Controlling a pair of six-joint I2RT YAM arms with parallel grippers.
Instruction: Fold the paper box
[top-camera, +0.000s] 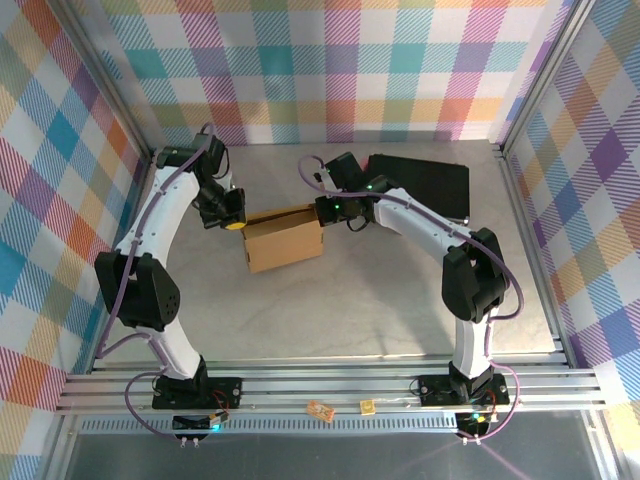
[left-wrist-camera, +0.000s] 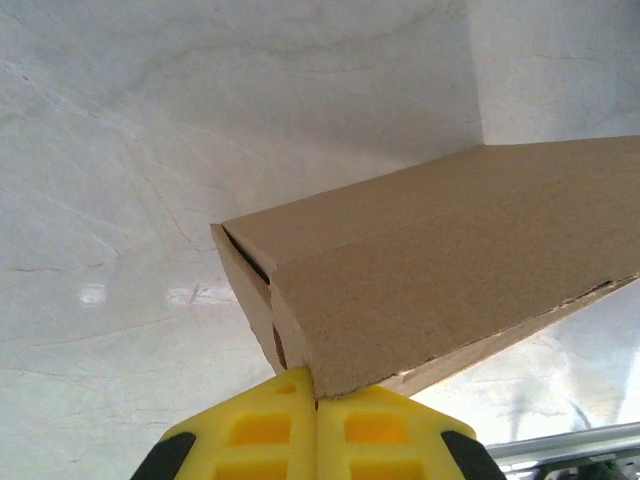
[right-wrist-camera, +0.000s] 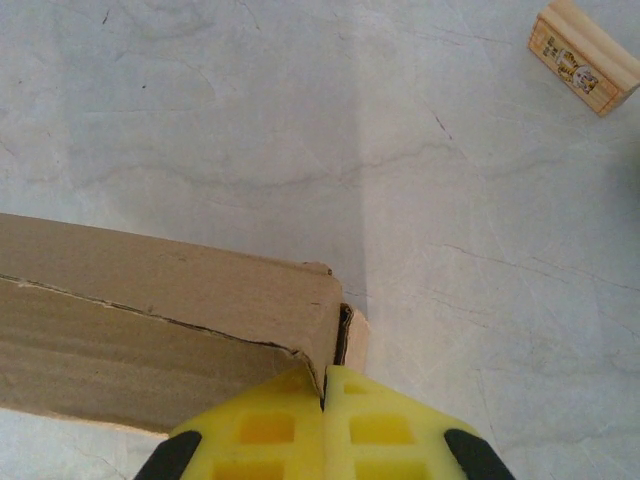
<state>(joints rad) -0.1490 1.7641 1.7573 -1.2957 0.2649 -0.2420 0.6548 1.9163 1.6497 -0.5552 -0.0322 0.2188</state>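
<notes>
The paper box (top-camera: 283, 240) is a brown cardboard box held up above the middle of the table. My left gripper (top-camera: 234, 224) is at the box's left end. In the left wrist view the box (left-wrist-camera: 450, 250) has a corner resting right on the tips of the left gripper (left-wrist-camera: 316, 398), whose yellow fingers are shut together. My right gripper (top-camera: 322, 213) is at the box's right end. In the right wrist view it (right-wrist-camera: 323, 385) is shut too, its tips against the box's (right-wrist-camera: 150, 320) corner where a flap edge sticks out.
A black case (top-camera: 425, 185) lies at the back right, behind the right arm. A small wooden block (right-wrist-camera: 583, 55) sits on the table beyond the right gripper. Two small wooden pieces (top-camera: 320, 410) lie on the front rail. Plaid walls enclose the table.
</notes>
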